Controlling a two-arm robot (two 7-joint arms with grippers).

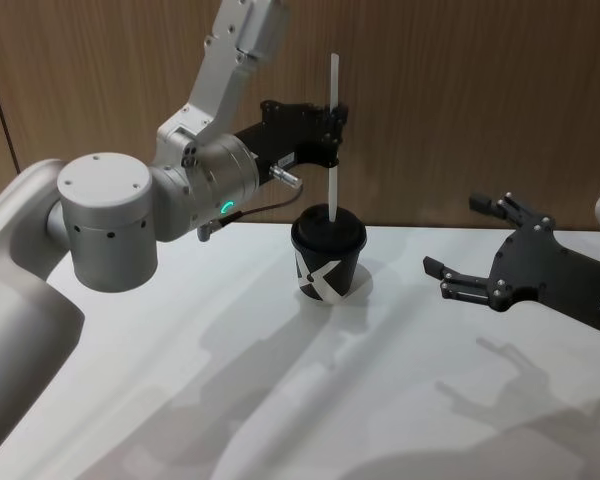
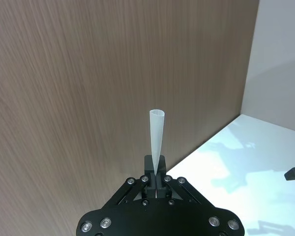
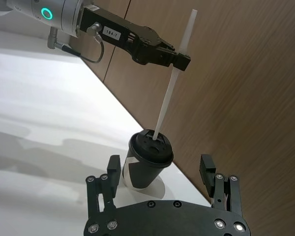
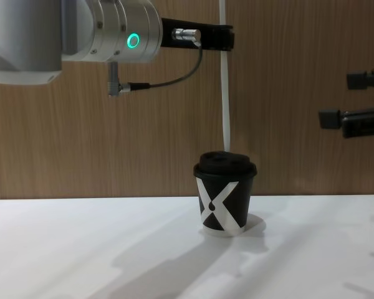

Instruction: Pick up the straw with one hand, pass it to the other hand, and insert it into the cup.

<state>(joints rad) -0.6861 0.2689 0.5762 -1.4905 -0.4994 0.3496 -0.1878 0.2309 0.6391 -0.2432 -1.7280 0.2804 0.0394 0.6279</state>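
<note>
A white table (image 1: 280, 420) is lying below the left gripper (image 1: 332, 125). A wood-panelled wall (image 1: 460, 90) is standing close behind it.

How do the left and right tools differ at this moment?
The left tool is shut on the straw, holding it upright; the right tool is open and empty. The left tool sits directly above the cup, while the right tool hangs off to the cup's right. Both are black, two-fingered and raised off the table.
</note>
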